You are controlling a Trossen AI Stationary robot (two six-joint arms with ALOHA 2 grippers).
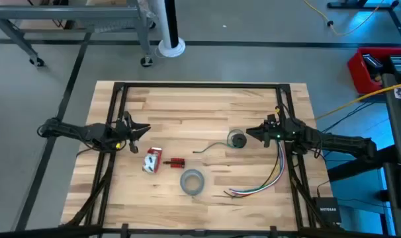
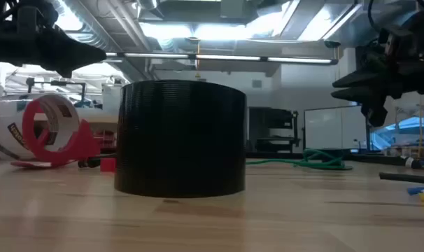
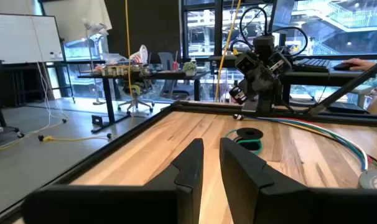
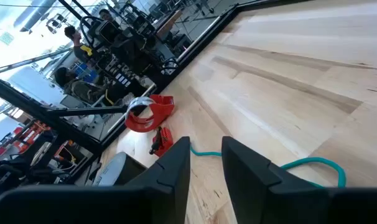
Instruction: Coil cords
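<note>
One thin green cord point(image 1: 214, 148) to report, lying flat on the wooden table point(image 1: 207, 106) a little toward the right arm's side of the middle. Ends at that side in a loose loop around a small black spool lying on its flat face. Trails from the loop as a single loose strand, with a gentle bend, toward the left arm's side and slightly toward the near edge. Long axis therefore roughly across the table from arm to arm, free tip pointing at the gap between the small red piece point(image 1: 176, 162) and the grey tape roll point(image 1: 192, 182), touching neither. Looks slack and mostly uncoiled along the strand; seen from the left wrist as a green loop around a black spool, from the right wrist as a curving line point(image 4: 303, 163) passing behind the fingers. Right gripper point(image 1: 249, 134) just beside the loop on its outer side, tips aimed at it, jaws apart with nothing between them and no contact with the cord that can be made out. Left gripper point(image 1: 146, 129) well apart from the cord, near the left rail, aimed across the table, fingers point(image 3: 188, 163) parted by a narrow gap and empty. Red-and-white tape dispenser point(image 1: 153, 159) near the left gripper; multicoloured wires point(image 1: 263, 182) spread toward the near right corner, clear of the cord.
</note>
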